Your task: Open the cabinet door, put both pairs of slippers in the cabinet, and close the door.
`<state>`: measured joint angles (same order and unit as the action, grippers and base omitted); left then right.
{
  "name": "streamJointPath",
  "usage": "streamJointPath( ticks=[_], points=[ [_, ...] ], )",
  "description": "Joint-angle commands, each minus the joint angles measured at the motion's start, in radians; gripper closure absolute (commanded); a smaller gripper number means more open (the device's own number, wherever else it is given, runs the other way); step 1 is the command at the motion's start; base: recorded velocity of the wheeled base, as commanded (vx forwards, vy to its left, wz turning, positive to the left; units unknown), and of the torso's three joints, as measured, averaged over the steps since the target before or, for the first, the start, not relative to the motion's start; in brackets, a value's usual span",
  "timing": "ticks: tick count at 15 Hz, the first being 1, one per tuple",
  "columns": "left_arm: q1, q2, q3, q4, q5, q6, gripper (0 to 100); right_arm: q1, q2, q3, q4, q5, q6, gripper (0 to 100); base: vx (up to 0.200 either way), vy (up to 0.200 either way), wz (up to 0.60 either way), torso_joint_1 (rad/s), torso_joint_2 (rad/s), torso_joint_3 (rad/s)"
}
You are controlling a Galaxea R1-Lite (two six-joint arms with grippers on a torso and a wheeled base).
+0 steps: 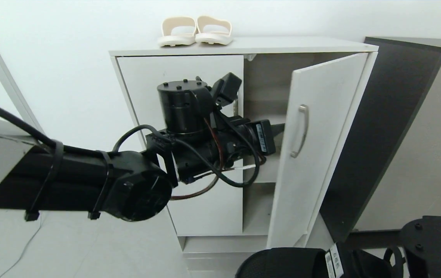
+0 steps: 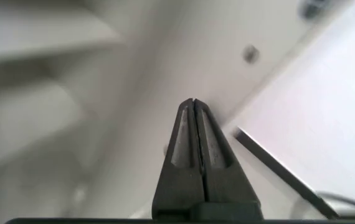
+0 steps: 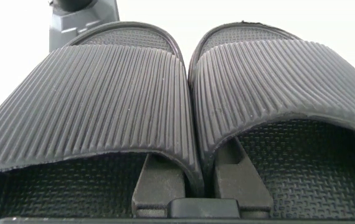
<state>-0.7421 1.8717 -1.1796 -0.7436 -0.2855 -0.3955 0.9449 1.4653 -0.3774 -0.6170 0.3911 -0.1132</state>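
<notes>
A white cabinet (image 1: 301,45) stands ahead with its left door (image 1: 143,77) shut and its right door (image 1: 320,162) swung partly open. A cream pair of slippers (image 1: 196,31) rests on its top. My left gripper (image 1: 279,129) pokes into the gap beside the open door's edge, left of the handle (image 1: 300,131); in the left wrist view the left gripper (image 2: 193,106) is shut and empty, pointing at the pale panel beside the shelves (image 2: 34,46). My right gripper (image 3: 197,180) is shut on a black ribbed pair of slippers (image 3: 184,93), pinching their inner sides together. The black slippers (image 1: 282,262) sit low, near the cabinet's base.
A dark grey cabinet (image 1: 417,135) stands right beside the white one, close to the open door's swing. A white wall lies to the left, and a thin cable (image 1: 23,247) trails across the pale floor (image 1: 89,251) there.
</notes>
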Motion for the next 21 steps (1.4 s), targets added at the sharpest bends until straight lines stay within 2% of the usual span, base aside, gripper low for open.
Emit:
streamJointPath(
  ticks=[1, 4, 5, 6, 7, 9, 10, 11, 12, 13, 14, 15, 16, 17, 19, 21],
  points=[
    [-0.036, -0.023, 0.02, -0.019, 0.002, 0.0, 100, 0.015, -0.011, 0.012, 0.0, 0.002, 0.001, 100, -0.2, 0.0, 0.0, -0.002, 0.0, 0.002],
    [-0.029, -0.023, 0.052, -0.089, 0.003, -0.003, 100, 0.018, -0.011, 0.015, 0.0, 0.002, -0.016, 100, 0.0, 0.0, 0.0, 0.0, 0.0, 0.0],
    [-0.005, -0.036, 0.072, -0.102, 0.017, -0.002, 100, 0.012, -0.005, 0.009, -0.001, -0.001, -0.016, 100, 0.0, 0.0, 0.0, 0.0, 0.0, 0.0],
    [0.015, -0.059, 0.083, -0.1, 0.049, -0.002, 100, -0.009, 0.006, -0.011, -0.001, -0.006, -0.011, 100, 0.0, 0.0, 0.0, 0.0, 0.0, 0.0],
    [0.049, -0.105, 0.101, -0.095, 0.091, 0.0, 100, -0.069, 0.024, -0.043, -0.001, -0.015, -0.008, 100, 0.0, 0.0, 0.0, 0.0, 0.0, 0.0],
    [0.107, -0.22, 0.178, -0.088, 0.144, 0.009, 100, -0.181, 0.049, -0.075, -0.001, -0.11, 0.003, 100, 0.0, 0.0, 0.0, 0.0, 0.0, 0.0],
    [0.159, -0.333, 0.271, -0.068, 0.158, 0.041, 100, -0.222, 0.076, -0.092, -0.003, -0.228, 0.056, 100, 0.0, 0.0, 0.0, 0.0, 0.0, 0.0],
    [0.181, -0.401, 0.321, -0.037, 0.166, 0.058, 100, -0.227, 0.092, -0.103, -0.007, -0.294, 0.104, 100, 0.0, 0.0, 0.0, 0.0, 0.0, 0.0],
    [0.196, -0.479, 0.363, 0.013, 0.181, 0.069, 100, -0.227, 0.115, -0.124, -0.018, -0.36, 0.167, 100, 0.0, 0.0, 0.0, 0.0, 0.0, 0.0],
    [0.207, -0.603, 0.403, 0.125, 0.241, 0.075, 100, -0.227, 0.162, -0.167, -0.04, -0.454, 0.237, 100, 0.0, 0.0, 0.0, 0.0, 0.0, 0.0],
    [0.207, -0.752, 0.422, 0.296, 0.361, 0.098, 100, -0.227, 0.233, -0.218, -0.072, -0.587, 0.259, 100, 0.0, 0.0, 0.0, 0.0, 0.0, 0.0],
    [0.219, -0.853, 0.431, 0.411, 0.422, 0.122, 100, -0.227, 0.288, -0.248, -0.102, -0.673, 0.265, 100, 0.0, 0.0, 0.0, 0.0, 0.0, 0.0],
    [0.28, -0.965, 0.448, 0.518, 0.433, 0.139, 100, -0.227, 0.34, -0.265, -0.148, -0.744, 0.271, 100, 0.0, 0.0, 0.0, 0.0, 0.0, 0.0],
    [0.351, -1.06, 0.469, 0.609, 0.433, 0.139, 100, -0.227, 0.382, -0.274, -0.199, -0.771, 0.271, 100, 0.0, 0.0, 0.0, 0.0, 0.0, 0.0],
    [0.463, -1.252, 0.529, 0.759, 0.442, 0.142, 100, -0.227, 0.448, -0.305, -0.256, -0.779, 0.267, 100, 0.0, 0.0, 0.0, 0.0, 0.0, 0.0],
    [0.59, -1.413, 0.597, 0.865, 0.486, 0.182, 100, -0.225, 0.478, -0.334, -0.259, -0.781, 0.267, 100, 0.0, 0.0, 0.0, 0.0, 0.0, 0.0]
  ],
)
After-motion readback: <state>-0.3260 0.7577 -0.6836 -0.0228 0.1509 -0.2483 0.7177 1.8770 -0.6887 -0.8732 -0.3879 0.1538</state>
